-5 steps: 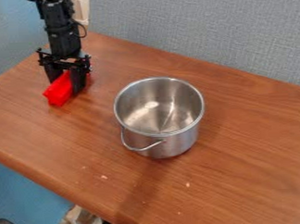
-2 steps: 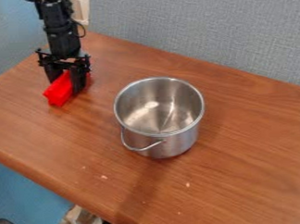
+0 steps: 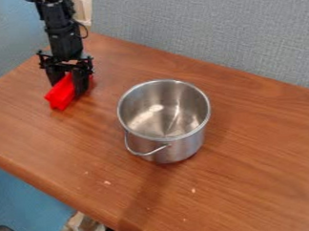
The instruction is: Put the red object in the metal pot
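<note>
The red object [image 3: 62, 92] lies on the wooden table [image 3: 69, 149] at the far left, a bright red chunky block lying at a slant. My black gripper [image 3: 73, 85] comes straight down onto its right end, and the jaws are shut on it. The metal pot [image 3: 165, 119] stands to the right near the table's middle, shiny and empty, its wire handle hanging down at the front left. The gripper is well to the left of the pot.
A blue-grey wall [image 3: 218, 29] runs behind the table. The table's front edge [image 3: 46, 193] cuts diagonally across the lower left, with floor beyond it.
</note>
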Robot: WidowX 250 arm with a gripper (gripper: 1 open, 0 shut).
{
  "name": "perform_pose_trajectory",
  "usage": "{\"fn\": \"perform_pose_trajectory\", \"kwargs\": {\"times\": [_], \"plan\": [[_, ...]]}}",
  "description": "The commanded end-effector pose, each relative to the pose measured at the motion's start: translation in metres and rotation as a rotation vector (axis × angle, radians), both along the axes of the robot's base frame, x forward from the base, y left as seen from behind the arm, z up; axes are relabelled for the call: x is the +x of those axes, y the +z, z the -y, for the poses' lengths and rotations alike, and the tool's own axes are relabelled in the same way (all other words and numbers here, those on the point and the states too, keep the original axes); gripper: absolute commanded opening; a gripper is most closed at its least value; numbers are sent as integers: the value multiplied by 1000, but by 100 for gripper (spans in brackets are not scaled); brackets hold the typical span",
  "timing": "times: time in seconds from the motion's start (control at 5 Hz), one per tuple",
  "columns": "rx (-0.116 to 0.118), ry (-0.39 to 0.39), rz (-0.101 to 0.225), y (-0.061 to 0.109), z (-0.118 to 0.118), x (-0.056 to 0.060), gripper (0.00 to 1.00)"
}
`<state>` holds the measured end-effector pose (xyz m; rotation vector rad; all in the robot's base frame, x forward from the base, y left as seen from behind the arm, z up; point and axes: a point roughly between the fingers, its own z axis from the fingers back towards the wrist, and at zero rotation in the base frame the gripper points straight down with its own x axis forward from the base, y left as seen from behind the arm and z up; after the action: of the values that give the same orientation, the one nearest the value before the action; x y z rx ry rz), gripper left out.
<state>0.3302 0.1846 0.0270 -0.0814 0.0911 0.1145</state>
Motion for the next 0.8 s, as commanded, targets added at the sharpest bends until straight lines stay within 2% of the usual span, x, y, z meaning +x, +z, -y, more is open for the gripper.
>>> {"fn": "perform_pose_trajectory", "kwargs": {"times": [0.0,0.6], "plan": [[32,14,63,28,-6,3,0],[24,26,67,32,-5,1,0]]}}
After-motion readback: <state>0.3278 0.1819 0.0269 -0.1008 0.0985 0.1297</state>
